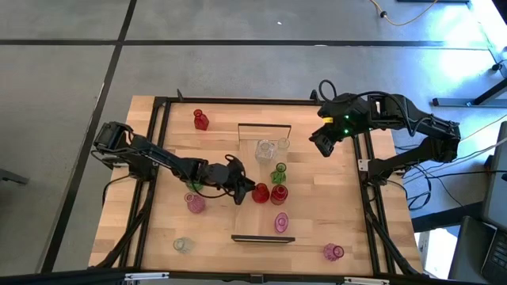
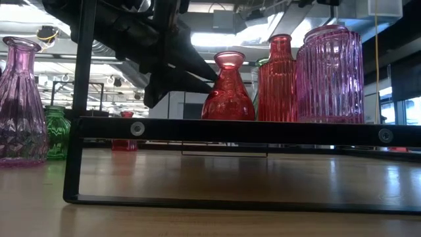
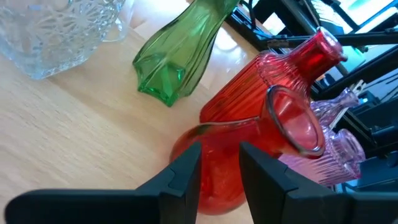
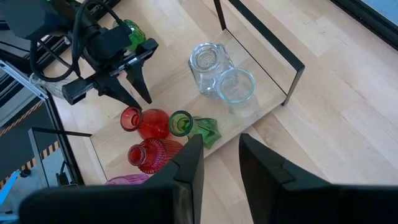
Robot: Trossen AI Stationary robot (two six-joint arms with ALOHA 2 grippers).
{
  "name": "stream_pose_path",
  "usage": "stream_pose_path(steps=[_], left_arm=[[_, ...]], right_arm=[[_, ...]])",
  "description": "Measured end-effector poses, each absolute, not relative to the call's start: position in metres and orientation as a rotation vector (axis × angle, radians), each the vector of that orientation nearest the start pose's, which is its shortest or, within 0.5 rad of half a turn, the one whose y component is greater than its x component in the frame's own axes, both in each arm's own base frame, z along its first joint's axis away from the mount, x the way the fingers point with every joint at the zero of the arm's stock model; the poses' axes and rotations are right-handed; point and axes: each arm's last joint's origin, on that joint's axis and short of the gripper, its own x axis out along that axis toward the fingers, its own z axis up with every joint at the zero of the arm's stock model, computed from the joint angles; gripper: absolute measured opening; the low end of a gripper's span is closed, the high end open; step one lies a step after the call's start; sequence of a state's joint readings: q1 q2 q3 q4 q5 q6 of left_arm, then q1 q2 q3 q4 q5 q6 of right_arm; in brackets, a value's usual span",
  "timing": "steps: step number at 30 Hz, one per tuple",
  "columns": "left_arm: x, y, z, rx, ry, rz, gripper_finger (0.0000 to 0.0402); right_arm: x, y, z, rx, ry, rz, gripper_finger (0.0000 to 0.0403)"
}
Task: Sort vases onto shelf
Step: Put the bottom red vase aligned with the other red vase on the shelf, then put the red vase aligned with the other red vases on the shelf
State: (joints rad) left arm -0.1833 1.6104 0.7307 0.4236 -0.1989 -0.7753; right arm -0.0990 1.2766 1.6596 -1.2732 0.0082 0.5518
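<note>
On the light-wood shelf (image 1: 268,184), a smooth red vase (image 1: 261,193) is seen beside a ribbed red bottle (image 1: 279,194). A green vase (image 1: 279,173) and two clear vases, one cut-patterned and one plain, are also seen, with a ribbed pink vase (image 1: 281,222) there too.

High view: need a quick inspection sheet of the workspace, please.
Surface: wooden table, dark rails around it.
Job's things: shelf carries clear vases, green vase, red vases, pink vase; several more stand off it, such as the far red vase.
Clutter: nothing seen.
Tools: left tool mostly closed, tips beside a red vase; right tool mostly closed, empty, above the table right of the shelf.
Cables: along both arms; loose floor cables at right.
Surroundings: grey floor; no people seen.
</note>
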Motion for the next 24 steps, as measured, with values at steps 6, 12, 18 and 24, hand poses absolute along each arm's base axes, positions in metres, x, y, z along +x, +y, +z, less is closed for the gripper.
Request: stream_pose_path(steps=[6, 12, 18, 24], left_arm=[[0.311, -0.050, 0.169, -0.706, 0.479, 0.232, 0.0094], [0.297, -0.037, 0.186, -0.736, 0.520, 0.283, 0.0094], [0.259, -0.012, 0.234, -0.664, 0.444, 0.417, 0.0094], [0.205, 0.008, 0.275, -0.610, 0.350, 0.532, 0.0094]], right_arm=[[0.208, -0.021, 0.428, 0.535, 0.836, -0.358, 0.0085], [0.209, -0.023, 0.429, 0.492, 0.812, -0.397, 0.0085], [0.212, -0.026, 0.433, 0.450, 0.735, -0.463, 0.0085], [0.226, -0.031, 0.430, 0.394, 0.681, -0.589, 0.0085]])
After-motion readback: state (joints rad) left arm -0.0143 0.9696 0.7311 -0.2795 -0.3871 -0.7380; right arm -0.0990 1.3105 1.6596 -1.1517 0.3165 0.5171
